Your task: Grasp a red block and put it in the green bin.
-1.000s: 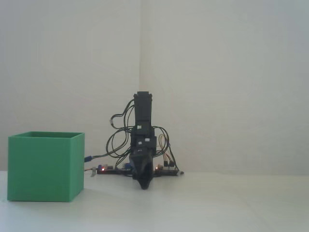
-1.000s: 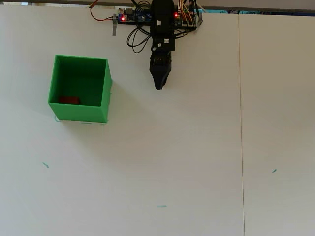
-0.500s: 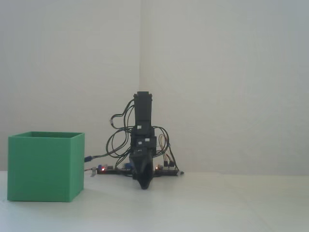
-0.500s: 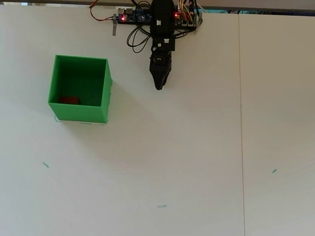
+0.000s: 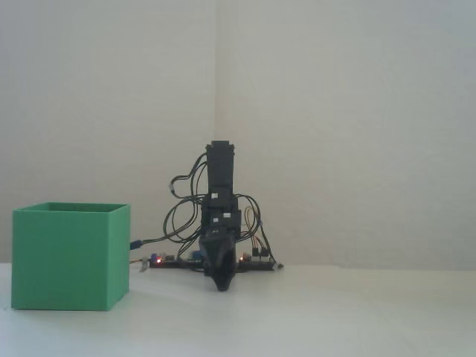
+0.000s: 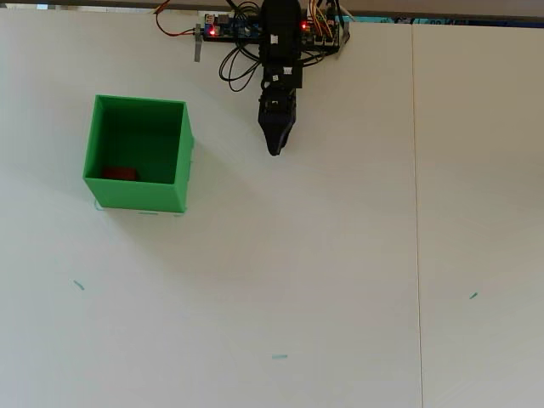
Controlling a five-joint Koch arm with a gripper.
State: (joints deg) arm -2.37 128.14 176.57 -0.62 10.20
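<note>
Red block (image 6: 120,173) still inside green bin (image 6: 182,161); pincer (image 6: 274,150) unmoved.

obstacle – green bin (image 6: 138,194) left | open table (image 6: 340,272) – front, right

- Matt green plastic, by the look of it, on the green bin (image 6: 182,161) (image 5: 71,256), walls plain and smooth
- Dull matt red on the red block (image 6: 120,173)
- Black, slightly shiny plastic on the tool (image 6: 274,150) (image 5: 221,285)
- Smooth, pale matt worktop (image 6: 297,280)
</note>
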